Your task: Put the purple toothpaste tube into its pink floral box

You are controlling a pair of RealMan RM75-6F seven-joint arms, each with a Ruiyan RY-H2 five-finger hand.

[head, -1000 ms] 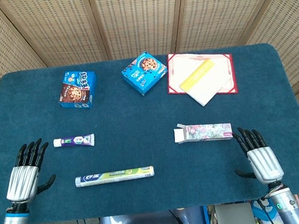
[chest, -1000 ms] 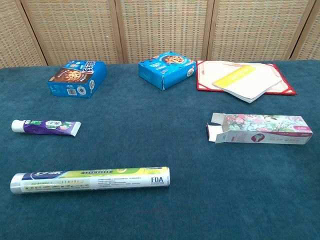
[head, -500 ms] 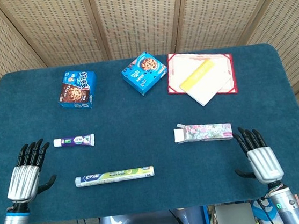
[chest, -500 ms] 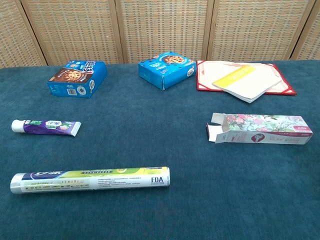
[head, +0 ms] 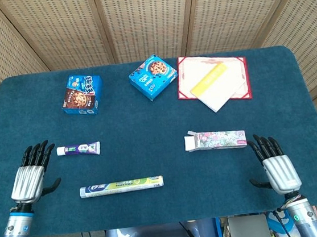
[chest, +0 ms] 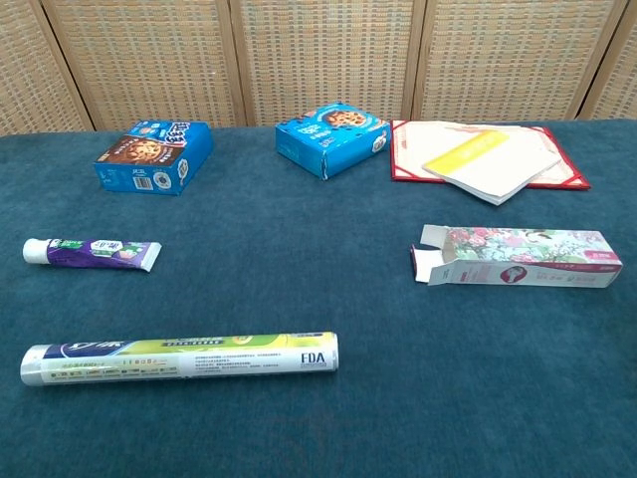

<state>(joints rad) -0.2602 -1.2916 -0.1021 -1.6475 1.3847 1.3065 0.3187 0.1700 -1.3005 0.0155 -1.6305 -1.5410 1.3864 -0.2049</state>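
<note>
The purple toothpaste tube (head: 79, 149) (chest: 92, 253) lies flat on the blue table, cap pointing left. The pink floral box (head: 216, 139) (chest: 518, 257) lies on its side at the right, its left end flap open. My left hand (head: 31, 173) hovers open just left of the tube, fingers spread and pointing away from me. My right hand (head: 275, 165) is open near the table's front right, just right of and below the box. Neither hand shows in the chest view.
A long yellow-green wrap roll (head: 121, 186) (chest: 179, 358) lies in front of the tube. Two blue cookie boxes (head: 82, 94) (head: 153, 77) and a red folder with a yellow-striped booklet (head: 213, 78) sit along the back.
My left hand has moved forward and slightly right, closer to the toothpaste tube. The right hand and all objects stay put.
</note>
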